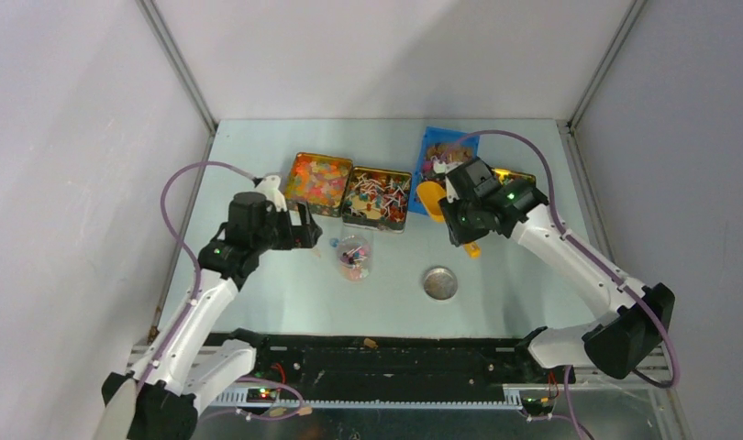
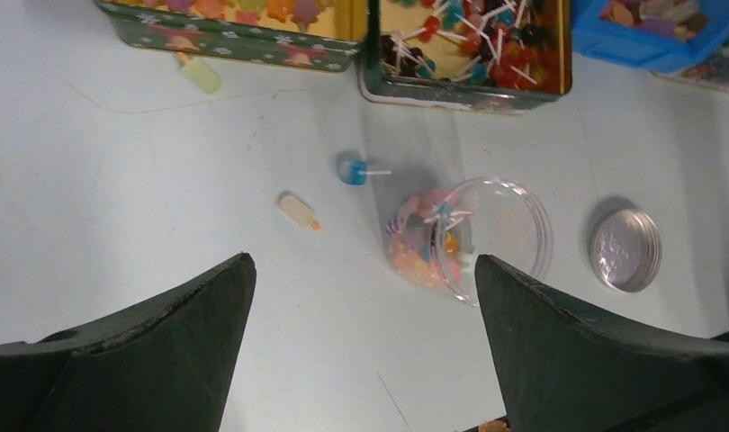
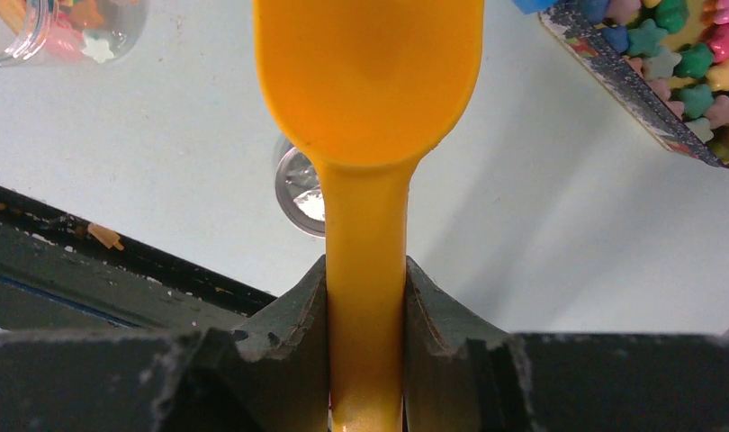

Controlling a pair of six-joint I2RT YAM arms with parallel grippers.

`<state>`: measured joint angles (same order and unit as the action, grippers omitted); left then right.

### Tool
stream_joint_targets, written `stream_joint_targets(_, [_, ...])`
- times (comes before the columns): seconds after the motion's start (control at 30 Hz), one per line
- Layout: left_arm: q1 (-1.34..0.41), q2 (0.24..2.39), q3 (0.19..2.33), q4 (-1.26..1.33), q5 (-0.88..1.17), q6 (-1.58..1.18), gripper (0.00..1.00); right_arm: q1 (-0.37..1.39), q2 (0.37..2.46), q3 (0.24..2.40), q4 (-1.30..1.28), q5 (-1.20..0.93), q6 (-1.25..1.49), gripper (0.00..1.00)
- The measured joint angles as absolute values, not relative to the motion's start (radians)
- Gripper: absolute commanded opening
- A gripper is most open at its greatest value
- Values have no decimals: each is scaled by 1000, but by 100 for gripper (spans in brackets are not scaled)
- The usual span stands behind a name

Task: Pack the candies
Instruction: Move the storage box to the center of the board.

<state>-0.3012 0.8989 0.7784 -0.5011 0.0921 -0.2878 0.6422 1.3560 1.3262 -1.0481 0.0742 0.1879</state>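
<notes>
Pale worktop [image 1: 285,293] carries tins [image 1: 379,170] of multicoloured candies [image 1: 375,195] at the back, some already in a clear plastic jar [image 2: 451,238]. Jaws of the right gripper [image 3: 365,279] clamp an empty orange plastic scoop [image 3: 370,90]; those of the left gripper [image 2: 363,263] gape wide, holding nothing. Likely next: dip the scoop into a tin.

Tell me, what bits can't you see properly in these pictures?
- Top view: the right arm covers part of the blue tray and the tin beside it.
- Right wrist view: the top edge cuts off the tip of the scoop, the corner cuts the jar.
- Top view: the candies are too small to tell apart.
</notes>
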Motion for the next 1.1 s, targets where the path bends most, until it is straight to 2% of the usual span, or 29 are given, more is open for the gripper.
stream_joint_targets(0.33, [-104, 990, 779, -493, 249, -287, 100, 607, 1378, 1345, -1047, 33, 184, 0])
stream_joint_targets(0.63, [-19, 1099, 824, -484, 300, -305, 99, 633, 1627, 1619, -1069, 22, 162, 0])
stream_joint_targets(0.87, [3, 1234, 945, -442, 300, -353, 96, 687, 1816, 1825, -1084, -9, 146, 0])
stream_joint_targets(1.1, [73, 1484, 1136, -411, 255, -407, 94, 733, 1885, 1887, -1091, -43, 146, 0])
